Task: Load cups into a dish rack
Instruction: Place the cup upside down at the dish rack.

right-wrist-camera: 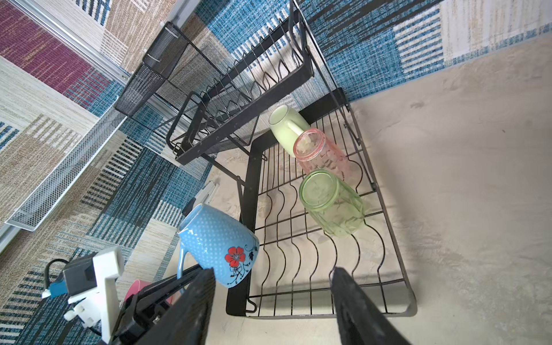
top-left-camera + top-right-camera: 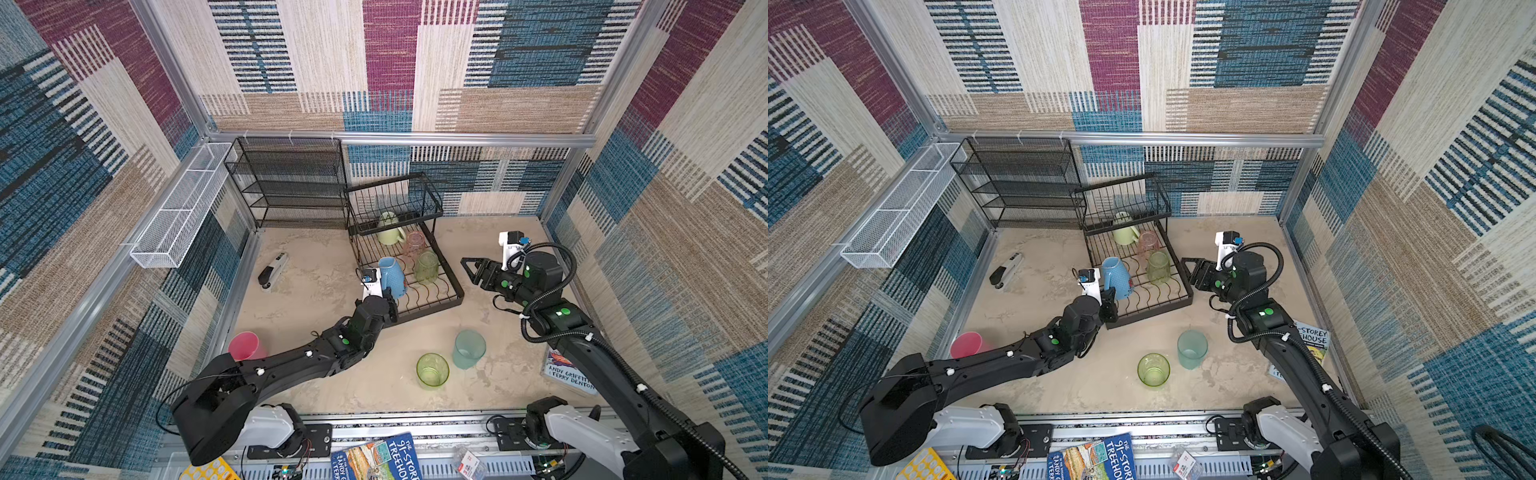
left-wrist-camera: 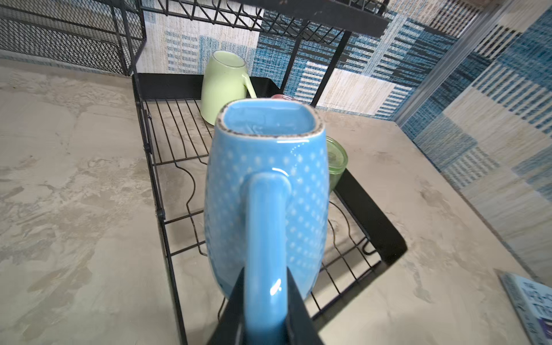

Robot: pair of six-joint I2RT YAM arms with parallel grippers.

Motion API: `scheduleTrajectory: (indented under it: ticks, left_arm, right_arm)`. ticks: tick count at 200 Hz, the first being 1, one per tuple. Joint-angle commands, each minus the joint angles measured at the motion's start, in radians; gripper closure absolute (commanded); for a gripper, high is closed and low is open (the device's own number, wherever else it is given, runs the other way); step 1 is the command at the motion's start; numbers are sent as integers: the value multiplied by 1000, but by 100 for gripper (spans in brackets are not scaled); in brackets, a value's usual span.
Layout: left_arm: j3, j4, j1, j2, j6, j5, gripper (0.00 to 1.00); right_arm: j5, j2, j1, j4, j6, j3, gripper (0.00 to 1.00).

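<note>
Patchwork woven panels in blue, plum and beige wall in a mottled beige tabletop (image 2: 316,291), which I watch from above. Largest on it, against the back wall, is a black mesh shelf unit (image 2: 291,183), with a long white mesh trough (image 2: 178,216) fixed to the side wall; neither is part of the job. Beside the shelf unit stands the dish rack (image 2: 454,297): black wire, a flat lower tray under a smaller raised basket that looks bare. My left arm (image 2: 291,361) reaches across the table to the rack's near corner. The left gripper (image 3: 265,298) is clamped on the handle of the light blue flowered mug (image 2: 392,276), holding it base-up and tilted over the tray's near edge. I cannot tell whether its mouth touches the wires. The right gripper (image 2: 469,266) hovers just beside the rack's right side, jaws spread, nothing between them. Three cups sit mouth-down in a row on the lower tray: a pale green mug (image 2: 390,230) at the back, a translucent pink tumbler (image 2: 414,245), then a green tumbler (image 2: 427,268). Left on the table, well apart from the rack, are a teal tumbler (image 2: 468,349) and a second green tumbler (image 2: 432,370), upright near each other, and an opaque pink cup (image 2: 245,345) partly hidden behind my left arm. I judge the job about half done: three loaded, one being placed, three to fetch.
</note>
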Motion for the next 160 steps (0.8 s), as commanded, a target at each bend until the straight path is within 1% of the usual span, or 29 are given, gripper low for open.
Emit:
scheduleTrajectory:
  ticks: [1, 12, 48, 69, 115, 160]
  left_arm:
    - [11, 201, -9, 58, 85, -133, 100]
    - [16, 270, -10, 96, 109, -162, 100]
    - [47, 397, -11, 209, 185, -257, 100]
    - [81, 441, -10, 274, 231, -275, 100]
    - [172, 456, -5, 398, 284, -318, 100]
    - [220, 410, 27, 448, 257, -320, 100]
  right_arm:
    - [11, -2, -5, 50, -5, -8, 35]
    - [12, -4, -6, 56, -5, -13, 35]
    - [26, -13, -17, 79, -12, -33, 35]
    - [26, -14, -21, 92, -10, -41, 35]
    - [21, -9, -33, 102, -15, -53, 35]
    - [18, 0, -45, 120, -21, -68, 35]
